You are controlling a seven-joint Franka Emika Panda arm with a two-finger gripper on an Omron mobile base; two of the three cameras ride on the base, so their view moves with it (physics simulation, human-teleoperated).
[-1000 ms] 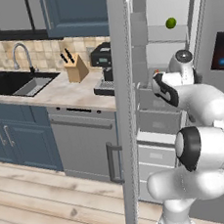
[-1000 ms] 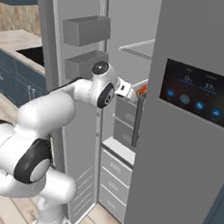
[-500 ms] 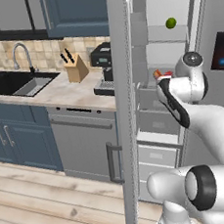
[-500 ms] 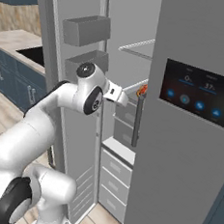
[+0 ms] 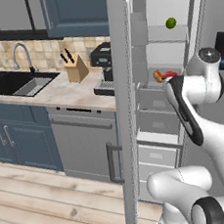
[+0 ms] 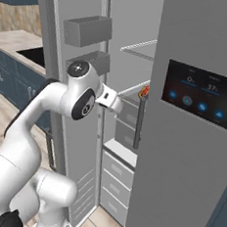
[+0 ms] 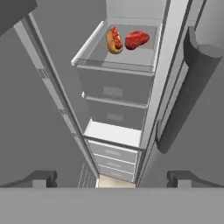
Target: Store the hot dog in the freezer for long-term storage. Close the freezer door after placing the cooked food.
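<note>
Freezer open | hot dog on shelf | jaws spread

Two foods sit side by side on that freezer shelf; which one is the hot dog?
The hot dog is the orange-tan bun with a red sausage along its middle, lying left of the red lumpy item in the hand view.

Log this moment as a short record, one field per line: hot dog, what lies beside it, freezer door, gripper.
hot dog: lying on a white freezer shelf, not held
beside it: red lumpy item, on the same shelf
freezer door: wide open
gripper: open, empty, apart from the shelf
higher shelf: small green fruit
</note>
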